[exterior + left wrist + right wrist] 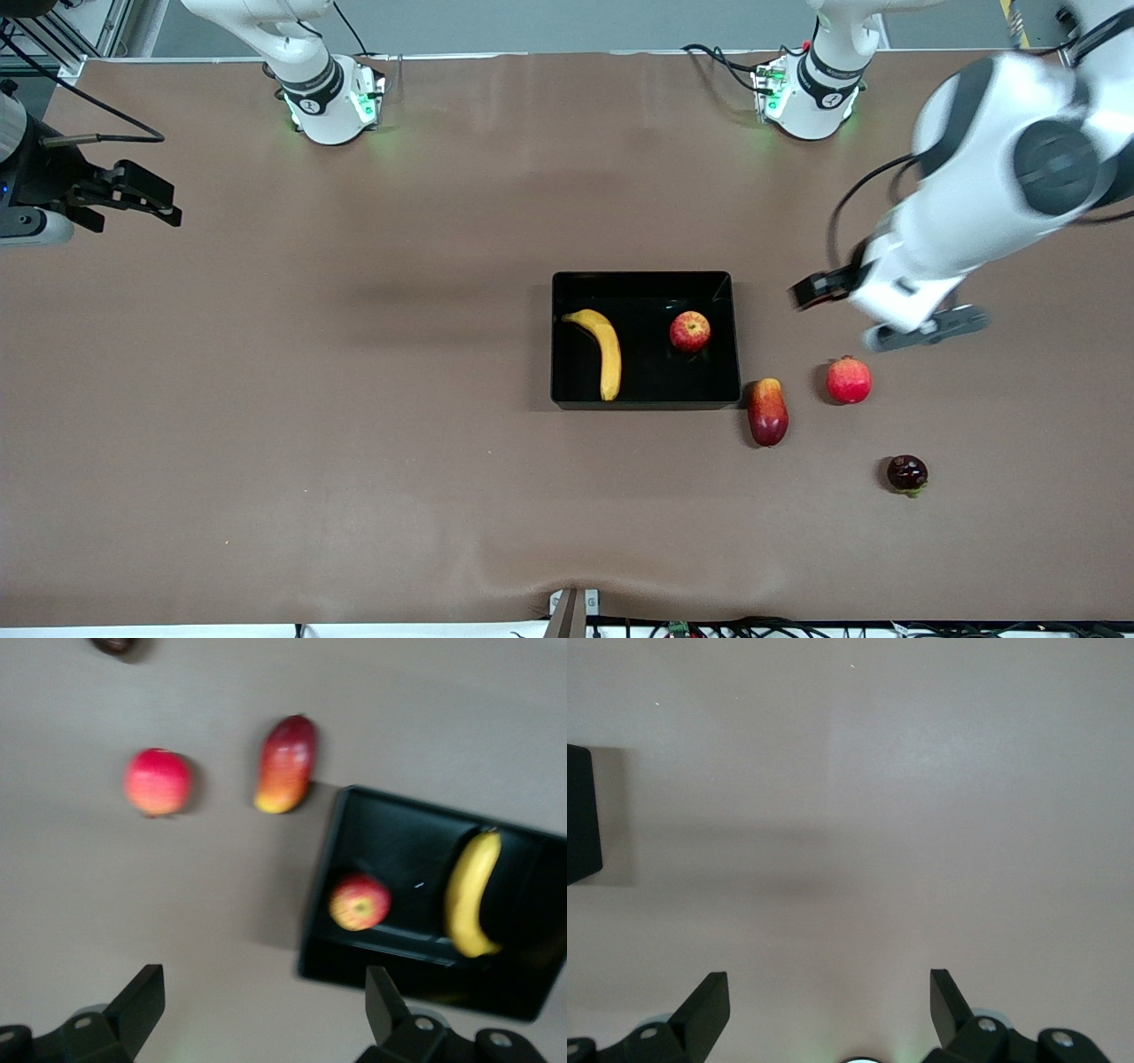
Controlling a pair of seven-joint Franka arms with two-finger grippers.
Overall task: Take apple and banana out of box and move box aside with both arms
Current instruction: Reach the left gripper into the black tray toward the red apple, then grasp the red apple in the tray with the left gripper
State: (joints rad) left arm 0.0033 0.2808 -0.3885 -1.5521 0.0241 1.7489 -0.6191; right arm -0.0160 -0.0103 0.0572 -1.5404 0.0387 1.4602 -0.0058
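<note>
The black tray [642, 276] sits mid-table with the yellow banana [605, 350] and the red apple [689, 331] lying in it, apart from each other. My left gripper [877, 312] is open and empty, up over bare table beside the tray toward the left arm's end. Its wrist view shows the gripper [266, 1001], the tray [326, 870], the apple [360, 902] and the banana [471, 895]. My right gripper [164, 202] is open and empty at the right arm's end of the table. Its wrist view [830, 1001] shows bare table and a tray corner [580, 815].
A red-and-yellow mango [767, 411] lies against the tray's near corner. A pinkish-red pomegranate [849, 379] lies beside it, and a small dark fruit [907, 473] lies nearer the camera. The left wrist view shows the mango [285, 764] and the pomegranate [157, 781].
</note>
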